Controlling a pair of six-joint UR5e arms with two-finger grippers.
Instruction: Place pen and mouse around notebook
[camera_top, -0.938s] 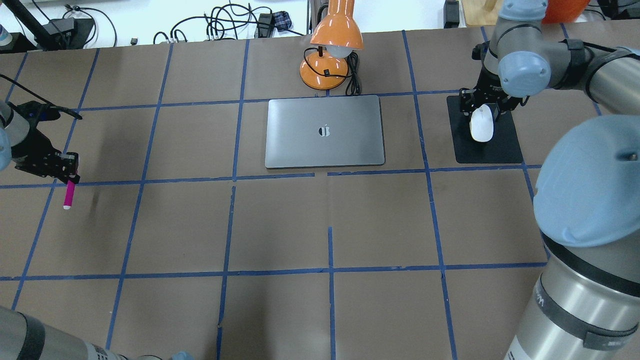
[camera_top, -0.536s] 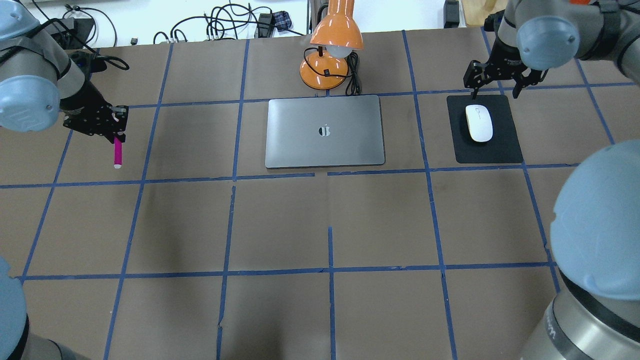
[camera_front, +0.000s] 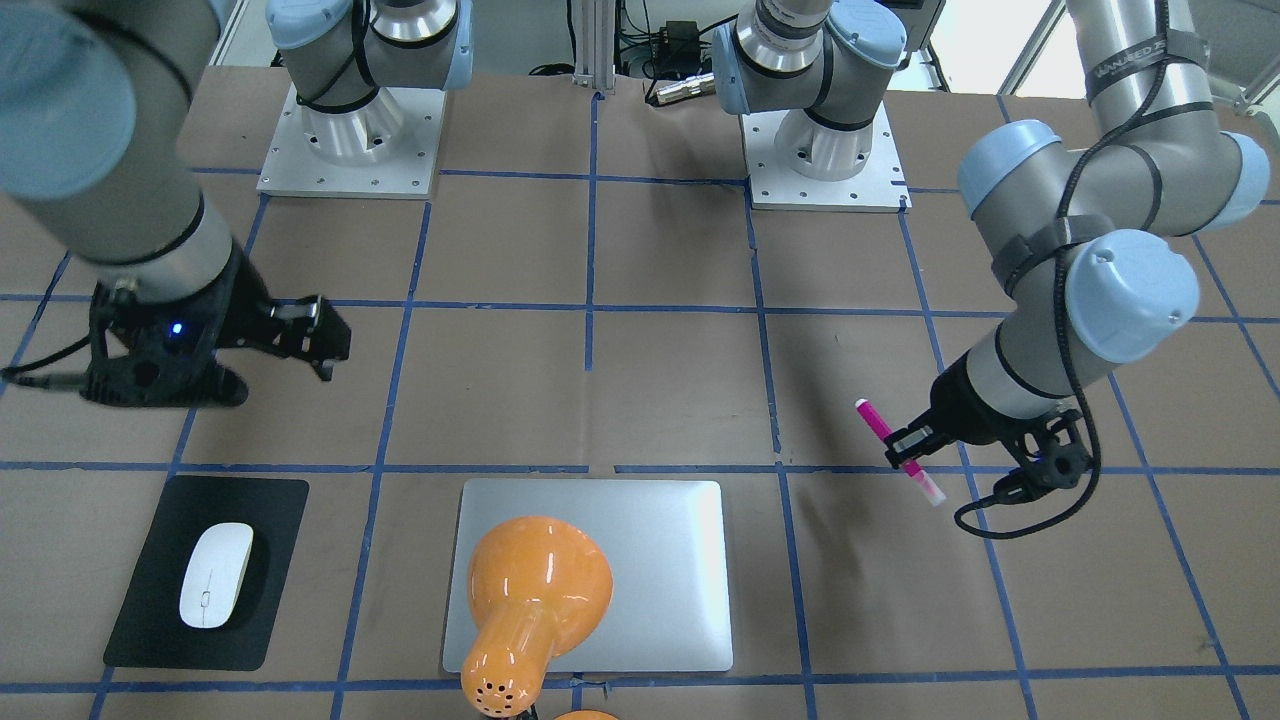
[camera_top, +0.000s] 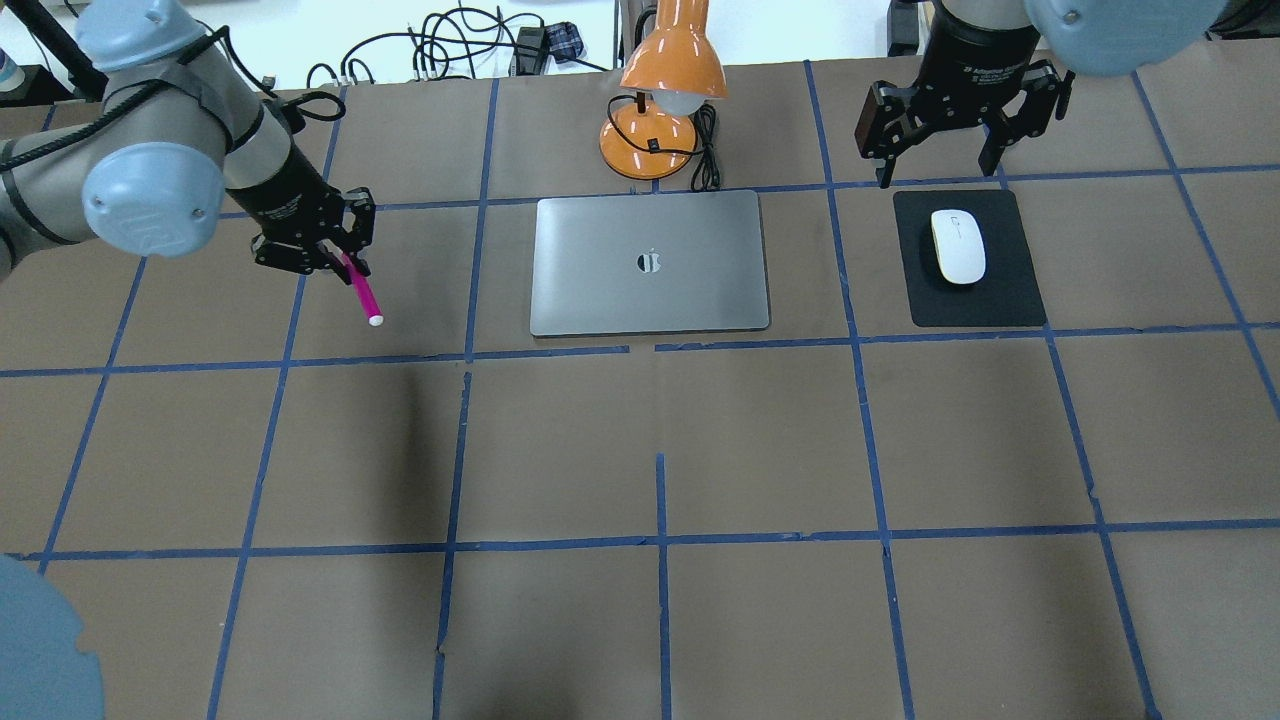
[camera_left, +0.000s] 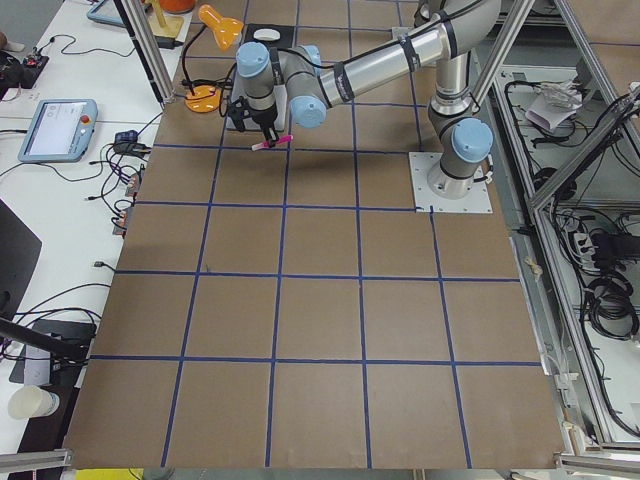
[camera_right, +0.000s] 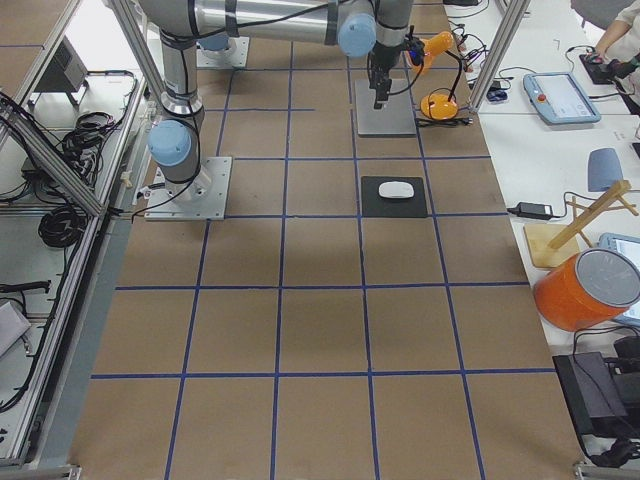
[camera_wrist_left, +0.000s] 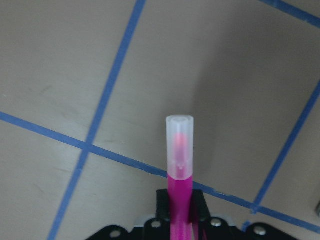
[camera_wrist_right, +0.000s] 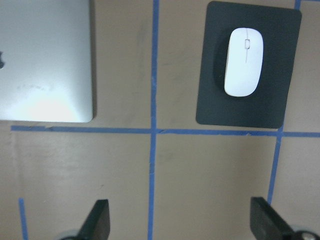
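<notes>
The silver notebook (camera_top: 650, 290) lies shut at the table's far middle, partly covered by the lamp in the front view (camera_front: 660, 530). My left gripper (camera_top: 338, 260) is shut on the magenta pen (camera_top: 362, 295), which hangs tilted above the table left of the notebook, pale cap end outward (camera_wrist_left: 179, 135). The white mouse (camera_top: 958, 246) rests on a black mat (camera_top: 1010, 300) right of the notebook. My right gripper (camera_top: 935, 177) hovers open high above the table near the mat's left edge, with nothing between its fingers (camera_wrist_right: 97, 222); the mouse (camera_wrist_right: 243, 61) shows below it.
An orange desk lamp (camera_top: 672, 60) stands behind the notebook, its cord beside the base. Blue tape lines grid the brown table. Cables lie past the far edge.
My left gripper has carried the pen rightward toward the notebook. My right gripper was already open and has risen away from the mouse on the mat.
</notes>
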